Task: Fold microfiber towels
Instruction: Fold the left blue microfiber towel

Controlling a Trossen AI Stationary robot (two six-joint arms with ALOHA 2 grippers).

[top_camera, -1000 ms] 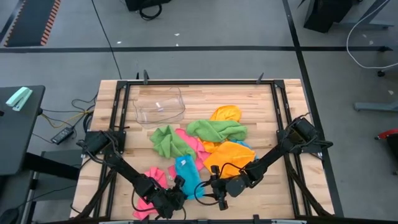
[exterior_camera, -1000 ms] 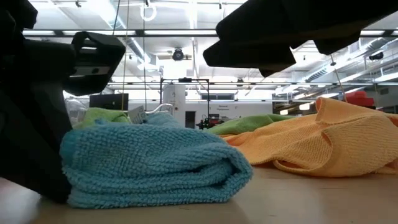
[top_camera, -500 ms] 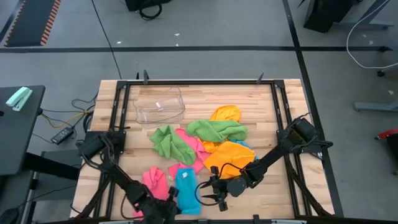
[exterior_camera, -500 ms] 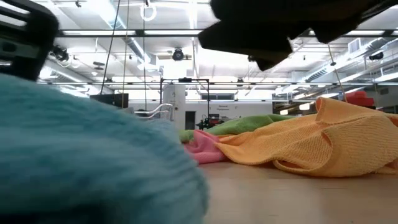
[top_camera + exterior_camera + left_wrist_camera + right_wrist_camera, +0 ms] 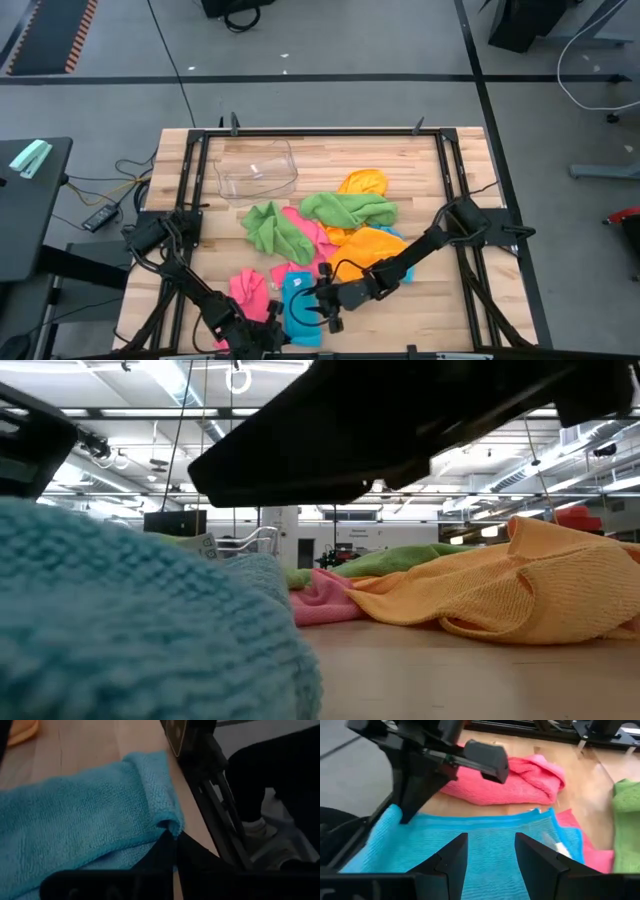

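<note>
From the high view you see the wooden desk (image 5: 420, 160) with a clear plastic tub (image 5: 256, 168) toward its far left part, and a heap of towels in the middle: a green towel (image 5: 350, 209), a second green towel (image 5: 270, 228), an orange towel (image 5: 372, 248) and another orange towel (image 5: 362, 183) behind the heap. The blue towel (image 5: 298, 305) lies at the near edge, with a pink towel (image 5: 250, 291) just beside it on the left. Your left pincer (image 5: 268, 333) sits at the blue towel's near left corner, and your right pincer (image 5: 322, 311) hangs over that towel's right side. In the low view the blue towel (image 5: 140, 630) fills the left foreground, the orange towel (image 5: 500, 590) lies on the right, and a pink towel (image 5: 325, 600) and a green towel (image 5: 395, 560) show between them; a dark arm crosses the top. In the left wrist view your left pincer (image 5: 172, 837) is pinched tight on a folded corner of the blue towel (image 5: 85, 820), near the desk's edge. In the right wrist view your right pincer (image 5: 490, 855) stands partly spread, holding nothing, just above the flat blue towel (image 5: 485, 845); the pink towel (image 5: 515, 782) lies beyond it, and the left arm reaches in at the blue towel's far corner.
</note>
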